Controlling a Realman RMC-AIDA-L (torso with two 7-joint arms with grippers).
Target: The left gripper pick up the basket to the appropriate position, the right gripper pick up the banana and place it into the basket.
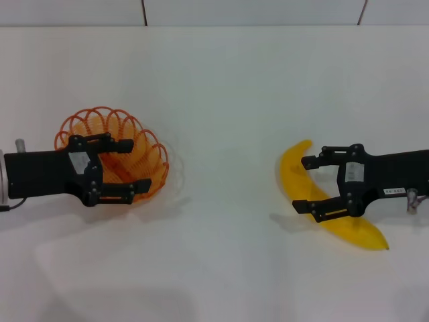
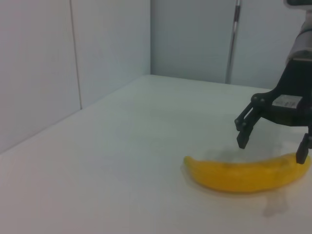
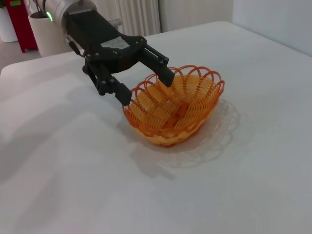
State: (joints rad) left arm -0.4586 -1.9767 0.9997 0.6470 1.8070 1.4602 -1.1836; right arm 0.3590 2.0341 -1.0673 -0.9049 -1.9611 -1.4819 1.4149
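The orange basket (image 1: 149, 159) sits on the white table at the left; it also shows in the right wrist view (image 3: 185, 105). My left gripper (image 1: 139, 164) is open, and its two fingers hover above the basket, as the right wrist view (image 3: 146, 88) shows. The yellow banana (image 1: 355, 231) lies on the table at the right. My right gripper (image 1: 300, 184) is open, with one finger on each side of the banana's upper half. In the left wrist view the right gripper (image 2: 272, 148) hangs just over the banana (image 2: 234, 176).
The white table (image 1: 221, 100) stretches between the two arms, with its far edge meeting a wall at the back. A red object (image 3: 14, 19) and a white cylinder (image 3: 46, 34) stand beyond the table behind my left arm.
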